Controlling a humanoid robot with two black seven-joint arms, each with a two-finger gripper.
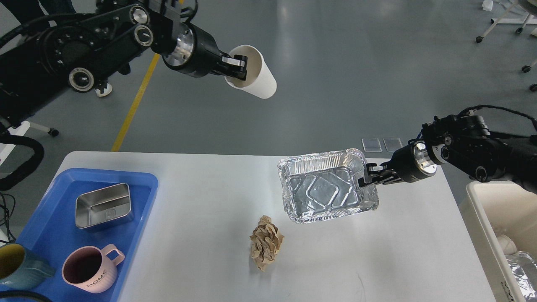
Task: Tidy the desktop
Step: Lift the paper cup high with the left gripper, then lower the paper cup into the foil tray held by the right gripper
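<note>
The white desktop fills the lower middle of the head view. My left gripper is raised high beyond the table's far edge and is shut on the rim of a white paper cup, which is tilted sideways. My right gripper is shut on the right rim of a foil tray, held a little above the desktop at its right centre. A crumpled brown paper ball lies on the desktop in front of the foil tray.
A blue plastic tray on the left holds a steel box, a pink mug and a blue mug. A cream-white bin stands off the right edge, with foil and white items inside.
</note>
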